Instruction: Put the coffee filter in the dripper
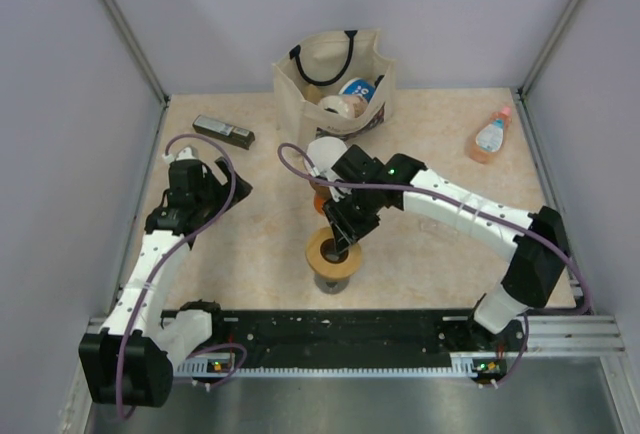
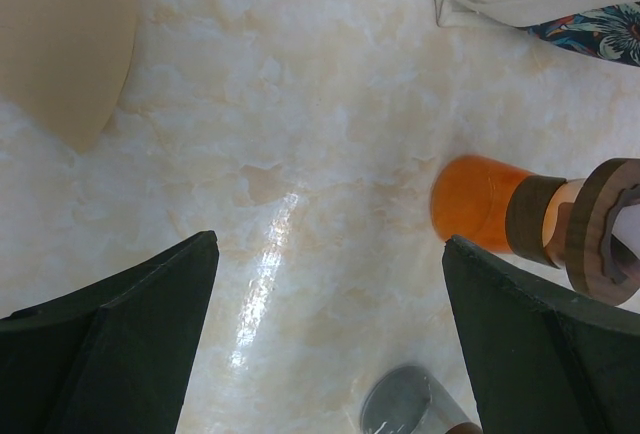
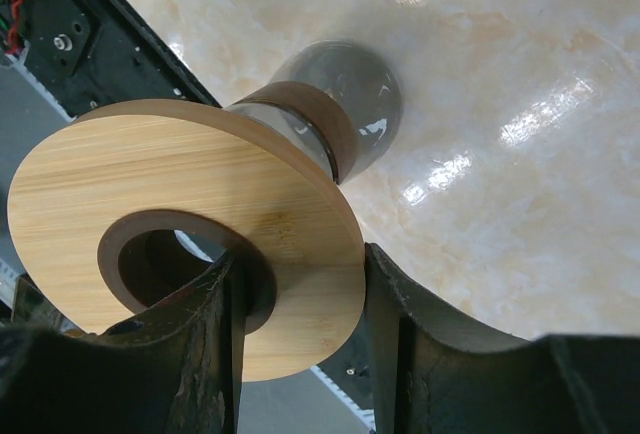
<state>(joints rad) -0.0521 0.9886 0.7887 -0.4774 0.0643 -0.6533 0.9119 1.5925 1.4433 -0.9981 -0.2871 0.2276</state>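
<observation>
Rear centre of marbled table (image 1: 260, 244): beige canvas tote bag (image 1: 335, 79). To its left, black flat bar (image 1: 222, 131); to its right, orange plastic bottle (image 1: 490, 136). Front centre: tan wooden flat ring (image 1: 320, 259) sits on grey glass beaker (image 3: 350, 104). Just behind, orange glass beaker (image 2: 478, 204); behind that, white paper coffee filter (image 1: 322, 151).

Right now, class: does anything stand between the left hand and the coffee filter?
Nothing visible on the table does. Bare tabletop separates the left hand from the white coffee filter; only a purple cable loops close beside it.
</observation>
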